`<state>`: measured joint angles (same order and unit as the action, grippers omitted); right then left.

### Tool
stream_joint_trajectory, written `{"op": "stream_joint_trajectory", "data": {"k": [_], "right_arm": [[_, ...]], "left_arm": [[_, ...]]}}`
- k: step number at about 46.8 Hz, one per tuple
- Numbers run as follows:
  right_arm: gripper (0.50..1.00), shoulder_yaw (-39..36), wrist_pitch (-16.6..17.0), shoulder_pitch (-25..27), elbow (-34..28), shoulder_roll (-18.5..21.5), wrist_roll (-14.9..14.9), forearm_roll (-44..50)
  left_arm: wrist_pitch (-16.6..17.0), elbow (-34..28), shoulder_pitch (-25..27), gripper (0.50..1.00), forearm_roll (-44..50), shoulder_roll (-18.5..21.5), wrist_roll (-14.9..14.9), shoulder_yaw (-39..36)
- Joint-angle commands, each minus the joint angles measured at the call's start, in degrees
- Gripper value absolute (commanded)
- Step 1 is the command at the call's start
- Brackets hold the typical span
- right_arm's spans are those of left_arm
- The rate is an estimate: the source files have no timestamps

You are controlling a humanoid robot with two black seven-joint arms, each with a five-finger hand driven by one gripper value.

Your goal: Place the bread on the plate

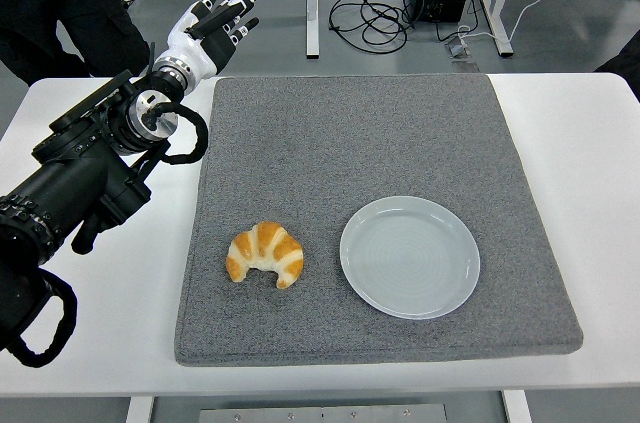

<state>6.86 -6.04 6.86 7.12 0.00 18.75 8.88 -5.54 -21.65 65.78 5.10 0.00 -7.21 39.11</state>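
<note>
Head view: bread (266,254) lying on gray mat (370,143) at about 7 o'clock, just beside pale plate (410,256) at 5 o'clock, not touching. Nothing on plate. Left hand (212,23) up at 11 o'clock, over table's (580,143) far edge, fingers stretched out, holding nothing. Person in dark clothes (60,3) at top left.

Grey mat (350,133): far half bare, open to passage from either side. Near half holds the croissant (266,254) and, just right of it, the plate (409,256) (a narrow strip of mat between them). White table (560,133) margins unobstructed except at left, under the left arm.
</note>
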Motion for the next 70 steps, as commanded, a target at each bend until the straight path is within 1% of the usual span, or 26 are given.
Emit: {"op": "stream_joint_trajectory", "data": {"k": [1,28,41,51,63,66,70], "right_arm": [[1.000,0.0,0.0,0.0,0.0,0.0,0.1,0.0],[1.000,0.0,0.0,0.0,0.0,0.0,0.0,0.0],[1.000,0.0,0.0,0.0,0.0,0.0,0.1,0.0],[1.000,0.0,0.1,0.0,0.0,0.0,0.0,0.0],[1.000,0.0,0.0,0.0,0.0,0.0,0.0,0.0],[1.000,0.0,0.1,0.0,0.0,0.0,0.1,0.0],[1.000,0.0,0.0,0.0,0.0,0.0,0.0,0.0]], "left_arm": [[0.0,0.0,-0.3,0.978,0.0,0.0,-0.1,-0.1],[0.1,-0.1,0.0,0.980,-0.3,0.0,-0.1,-0.7],[2.5,-0.1,0.0,0.978,-0.2,0.0,-0.5,-0.8],[1.9,-0.1,0.0,0.978,-0.4,0.0,-0.1,-0.7],[2.0,-0.1,0.2,0.978,-0.9,0.0,-0.4,-0.9],[2.0,-0.2,0.3,0.980,-1.9,0.0,-0.6,-1.8],[2.1,-0.2,1.0,0.978,-6.0,0.0,-1.1,-5.5]]}}
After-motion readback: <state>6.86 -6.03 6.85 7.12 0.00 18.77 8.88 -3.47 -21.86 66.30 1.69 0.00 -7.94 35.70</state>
